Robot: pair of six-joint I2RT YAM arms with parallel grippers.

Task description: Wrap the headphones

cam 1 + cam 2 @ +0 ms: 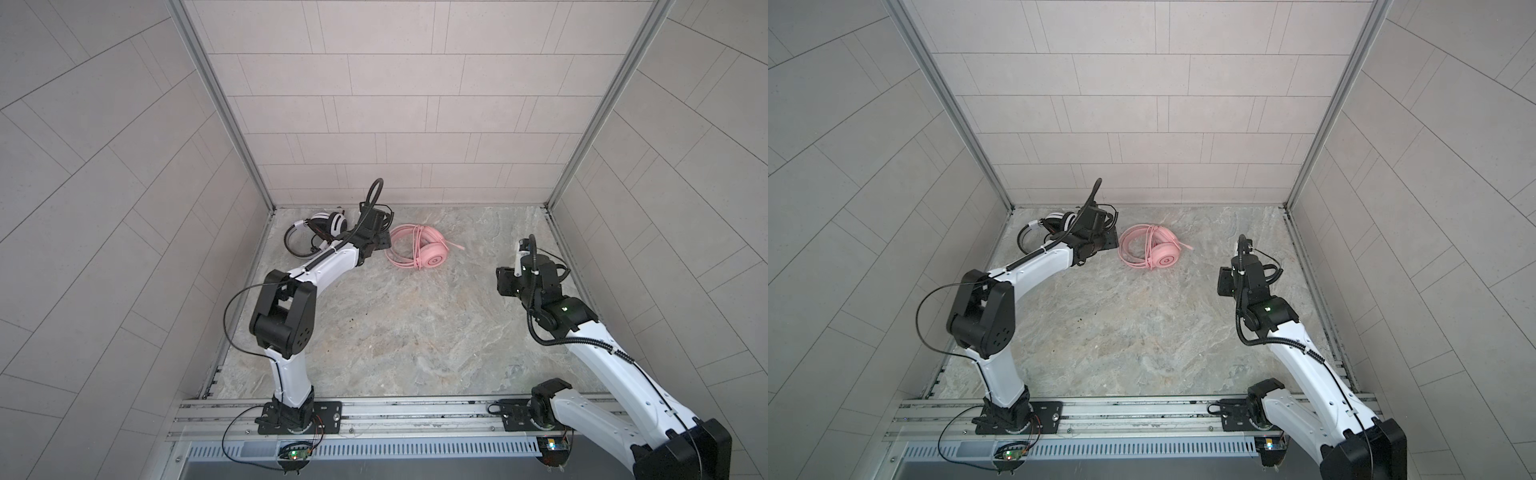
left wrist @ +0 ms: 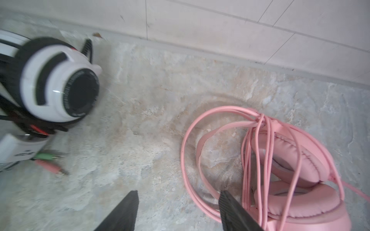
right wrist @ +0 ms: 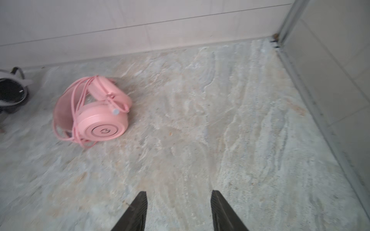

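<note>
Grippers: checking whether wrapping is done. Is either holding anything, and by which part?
Nothing is held: the left gripper stands open beside the pink headset's cable, the right gripper open, clear of it.

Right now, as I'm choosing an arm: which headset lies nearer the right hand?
The pink headset, its cable looped over the band, lies nearer. The white-and-black headset sits beyond it, farther left in both top views.
</note>
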